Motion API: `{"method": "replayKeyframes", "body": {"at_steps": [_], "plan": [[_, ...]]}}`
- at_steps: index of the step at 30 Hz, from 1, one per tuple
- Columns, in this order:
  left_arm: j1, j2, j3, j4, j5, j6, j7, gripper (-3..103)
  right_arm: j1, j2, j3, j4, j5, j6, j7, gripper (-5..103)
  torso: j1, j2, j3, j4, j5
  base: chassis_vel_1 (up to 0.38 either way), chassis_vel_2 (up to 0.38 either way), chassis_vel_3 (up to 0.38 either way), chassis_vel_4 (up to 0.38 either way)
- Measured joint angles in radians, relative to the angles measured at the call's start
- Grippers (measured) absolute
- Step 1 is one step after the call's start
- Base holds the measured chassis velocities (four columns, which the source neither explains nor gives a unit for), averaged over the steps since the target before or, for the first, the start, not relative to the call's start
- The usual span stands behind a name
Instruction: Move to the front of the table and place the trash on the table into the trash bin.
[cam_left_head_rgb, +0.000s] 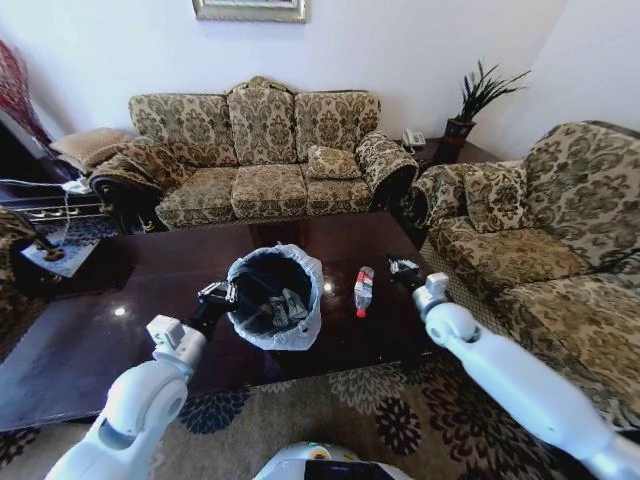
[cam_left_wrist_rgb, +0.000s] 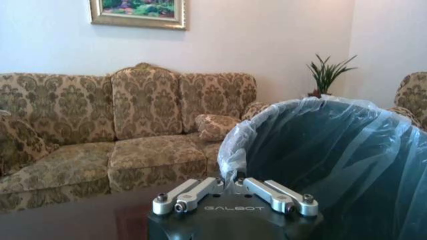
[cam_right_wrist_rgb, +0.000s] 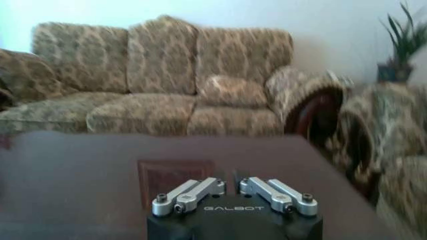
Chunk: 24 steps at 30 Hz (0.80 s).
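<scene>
Head view, left to right: the left gripper (cam_left_head_rgb: 222, 296) sits at the rim of the small round black trash bin lined with a translucent white bag (cam_left_head_rgb: 300, 335), fingers together on that rim as the left wrist view suggests; litter already lies inside. Just beside the bin, on the glossy dark brown coffee table (cam_left_head_rgb: 120, 340), lies the clear plastic bottle with a red label (cam_left_head_rgb: 363, 291). Near it hovers the right gripper (cam_left_head_rgb: 402, 268), its fingers nearly closed. Collection is under way; next, the right gripper must descend onto the bottle.

The stuff inside the bin (cam_left_head_rgb: 272, 297) is too small to tell. The bin's right side is cut off in the left wrist view.
</scene>
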Motion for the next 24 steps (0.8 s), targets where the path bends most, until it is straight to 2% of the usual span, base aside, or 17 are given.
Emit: {"method": "replayKeyframes", "body": {"at_steps": [3, 4, 7, 9, 13, 14, 16, 18, 21, 22, 24], "plan": [[-0.001, 0.002, 0.008, 0.009, 0.002, -0.001, 0.008, 3, -0.003, 0.076, -0.009, -0.065, 0.0, -0.013, -0.009, 21, 0.0, 0.0, 0.0, 0.0, -0.0004, 0.0, 0.0, 0.0, 0.0], [-0.001, 0.002, 0.008, 0.009, 0.002, -0.001, 0.008, 3, -0.003, 0.076, -0.009, -0.065, 0.0, -0.013, -0.009, 21, 0.0, 0.0, 0.0, 0.0, -0.0004, 0.0, 0.0, 0.0, 0.0], [0.0, 0.012, 0.009, 0.016, 0.003, -0.001, 0.016, 3, 0.002, 0.142, -0.012, -0.15, -0.014, -0.011, -0.054, 37, 0.0, 0.0, 0.0, -0.0001, 0.0, 0.0, 0.0, 0.0, 0.0], [0.0, 0.015, 0.008, 0.019, 0.002, -0.001, 0.016, 3, 0.008, 0.159, -0.013, -0.177, -0.019, -0.007, -0.069, 37, 0.0, 0.0, 0.0, -0.0002, -0.0003, 0.0, 0.0, 0.0, 0.0], [-0.004, 0.023, 0.003, 0.036, 0.002, -0.002, 0.016, 3, 0.036, 0.217, -0.013, -0.274, -0.033, 0.0, -0.094, 59, 0.0, 0.0, 0.0, 0.0, -0.0004, 0.0, 0.0, 0.0, 0.0], [-0.004, 0.023, 0.003, 0.036, 0.002, -0.002, 0.016, 3, 0.036, 0.217, -0.013, -0.274, -0.033, 0.0, -0.094, 59, 0.0, 0.0, 0.0, 0.0, -0.0004, 0.0, 0.0, 0.0, 0.0], [-0.006, 0.026, 0.004, 0.046, 0.002, -0.004, 0.017, 3, 0.041, 0.242, -0.009, -0.305, -0.041, 0.004, -0.087, 70, 0.0, 0.0, 0.0, 0.0, -0.0003, 0.0, 0.0, 0.0, 0.0], [-0.006, 0.027, 0.005, 0.049, 0.002, -0.005, 0.017, 3, 0.041, 0.247, -0.008, -0.311, -0.042, 0.005, -0.084, 70, 0.0, 0.0, 0.0, 0.0, -0.0003, 0.0, 0.0, 0.0, 0.0], [-0.017, 0.036, 0.006, 0.066, -0.001, -0.01, 0.021, 3, 0.047, 0.269, -0.005, -0.338, -0.043, 0.007, -0.08, 86, 0.0, 0.0, 0.0, -0.0002, -0.0004, 0.0, 0.0, 0.0, 0.0], [-0.017, 0.036, 0.006, 0.066, -0.001, -0.01, 0.021, 3, 0.047, 0.269, -0.005, -0.338, -0.043, 0.007, -0.08, 86, 0.0, 0.0, 0.0, -0.0002, -0.0004, 0.0, 0.0, 0.0, 0.0], [-0.021, 0.04, 0.006, 0.073, -0.004, -0.011, 0.022, 3, 0.055, 0.281, -0.005, -0.356, -0.035, 0.007, -0.082, 96, 0.0, 0.0, 0.0, -0.0002, -0.0004, 0.0, 0.0, 0.0, 0.0]]}}
